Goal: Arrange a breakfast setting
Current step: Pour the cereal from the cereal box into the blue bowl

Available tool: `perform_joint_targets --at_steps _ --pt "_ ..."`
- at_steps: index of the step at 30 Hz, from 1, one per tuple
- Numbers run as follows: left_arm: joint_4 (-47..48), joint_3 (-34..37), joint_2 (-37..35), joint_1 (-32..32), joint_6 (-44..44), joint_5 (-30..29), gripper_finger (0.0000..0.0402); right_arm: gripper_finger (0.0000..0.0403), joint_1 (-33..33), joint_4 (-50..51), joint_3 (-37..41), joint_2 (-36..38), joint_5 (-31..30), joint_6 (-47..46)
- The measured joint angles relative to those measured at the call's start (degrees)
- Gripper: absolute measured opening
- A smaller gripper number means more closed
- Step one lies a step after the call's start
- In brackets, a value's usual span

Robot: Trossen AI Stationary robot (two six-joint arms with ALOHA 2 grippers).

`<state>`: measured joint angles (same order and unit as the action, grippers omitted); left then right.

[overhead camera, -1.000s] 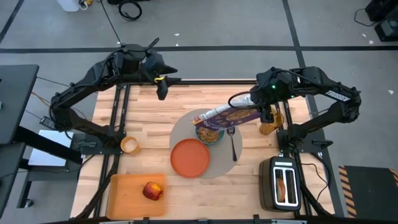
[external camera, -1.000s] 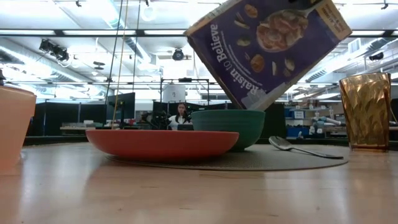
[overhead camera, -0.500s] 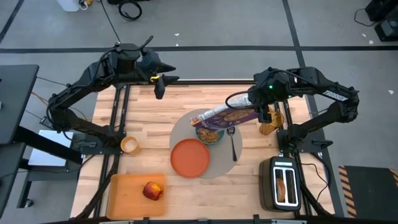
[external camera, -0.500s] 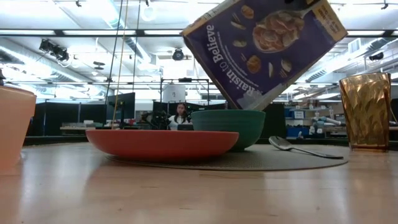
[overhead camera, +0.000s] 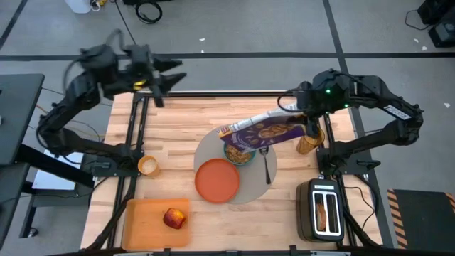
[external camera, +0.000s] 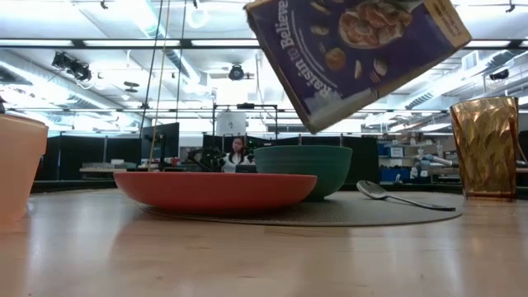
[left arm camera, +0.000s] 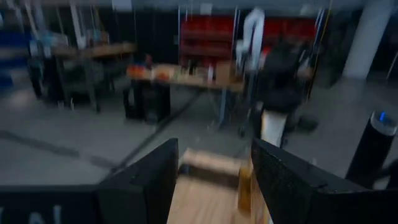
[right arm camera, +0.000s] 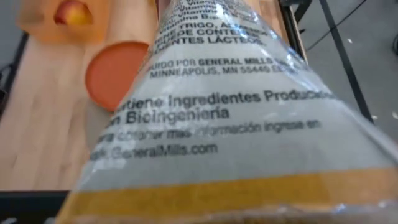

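My right gripper [overhead camera: 304, 119] is shut on a purple cereal box [overhead camera: 259, 131], which hangs tilted over the teal bowl [overhead camera: 240, 153]. The bowl holds cereal. It stands on the round grey placemat [overhead camera: 249, 186] with the orange plate [overhead camera: 217, 180] and the metal spoon [overhead camera: 266, 163]. The small yellow cup [overhead camera: 148, 166] stands at the table's left. The red apple [overhead camera: 174, 217] lies in the orange tray. A bagel half [overhead camera: 327, 212] sits in the toaster [overhead camera: 323, 210]. My left gripper [left arm camera: 214, 180] is open and empty, high over the far left corner [overhead camera: 158, 87]. My right gripper holds the cereal box by its end toward the table's right [overhead camera: 297, 122], coming from the right. The box is lifted clear and tilted, with its left end lower [external camera: 313, 124] above the bowl. In the right wrist view the box [right arm camera: 217, 112] hides the fingers.
An amber glass [overhead camera: 307, 142] stands right of the placemat, just under my right gripper. The black-and-silver toaster is at the near right corner and the tray at the near left. Bare wood shows at the table's far left.
My right gripper has gone up and a little toward the table's right, and the cereal box has risen higher above the bowl, still tilted. My left arm has swung quickly toward the far left corner, away from the table's middle.
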<state>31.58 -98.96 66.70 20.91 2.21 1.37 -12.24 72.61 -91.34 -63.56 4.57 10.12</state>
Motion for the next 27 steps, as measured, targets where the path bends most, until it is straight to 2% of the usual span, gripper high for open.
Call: perform_joint_targets --at_steps 13,17,27 --pt "-5.5 0.0 -5.0 -5.5 0.5 0.0 0.0210 0.0163 -8.9 -10.7 16.4 17.9 12.0 -4.6" --pt "-5.9 0.0 -4.9 -7.0 0.6 0.0 0.0210 0.0163 -9.1 -14.0 19.6 23.4 12.3 -8.5" --pt "-5.7 0.0 -3.3 -7.4 1.6 0.0 0.0210 0.0163 -9.1 -29.0 19.8 34.4 10.5 -15.9"
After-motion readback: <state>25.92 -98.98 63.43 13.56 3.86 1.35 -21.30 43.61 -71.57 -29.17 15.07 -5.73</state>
